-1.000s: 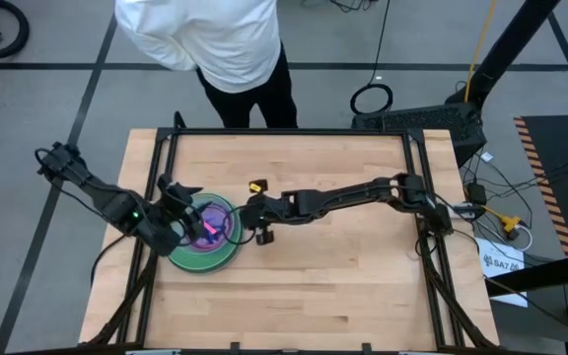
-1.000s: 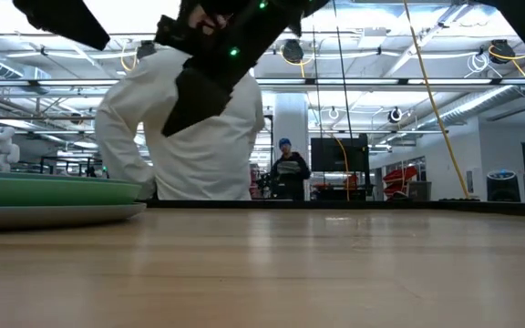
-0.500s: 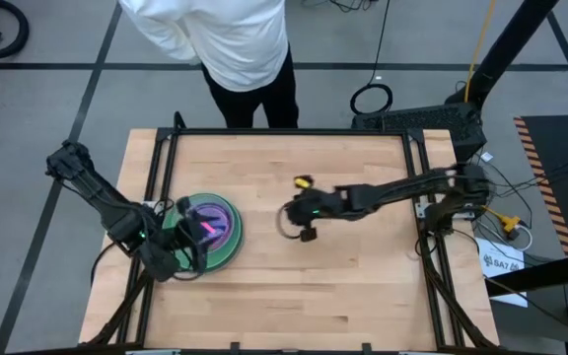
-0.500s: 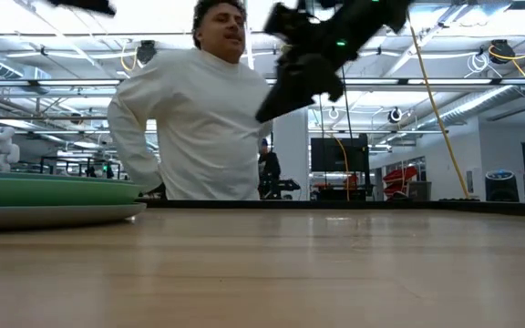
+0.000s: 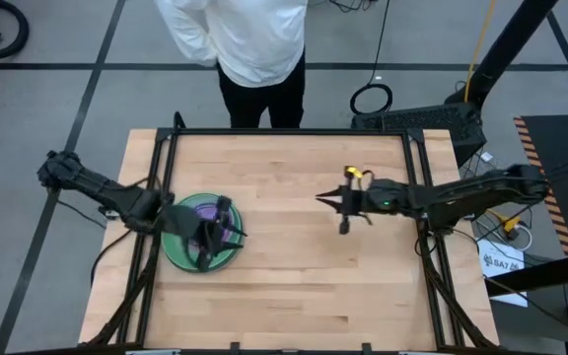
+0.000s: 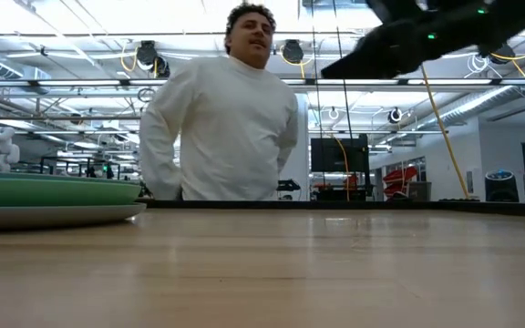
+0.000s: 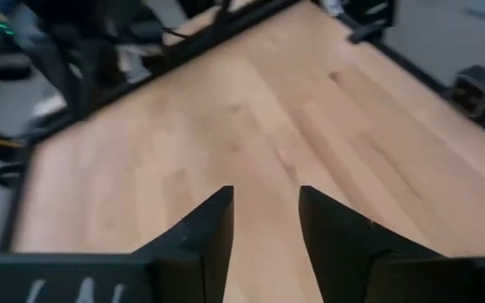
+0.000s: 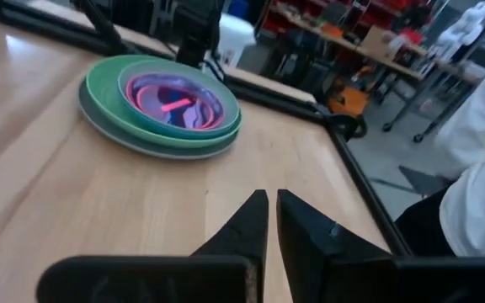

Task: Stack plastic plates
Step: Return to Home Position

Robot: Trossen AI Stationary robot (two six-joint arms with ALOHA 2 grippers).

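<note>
Right gripper [image 8: 272, 199], nearly closed and empty, pulling back from plate stack [image 8: 160, 106]; left gripper [image 7: 265, 199], slightly parted, still above the stack. Stacking looking finished.

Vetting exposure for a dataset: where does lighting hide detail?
Low view: bright ceiling lights behind leave the right gripper a dark silhouette; the table carries a pale sheen. High view: even light, faint shadows. Right wrist view: the stack of plates is evenly lit, without strong glare.
</note>
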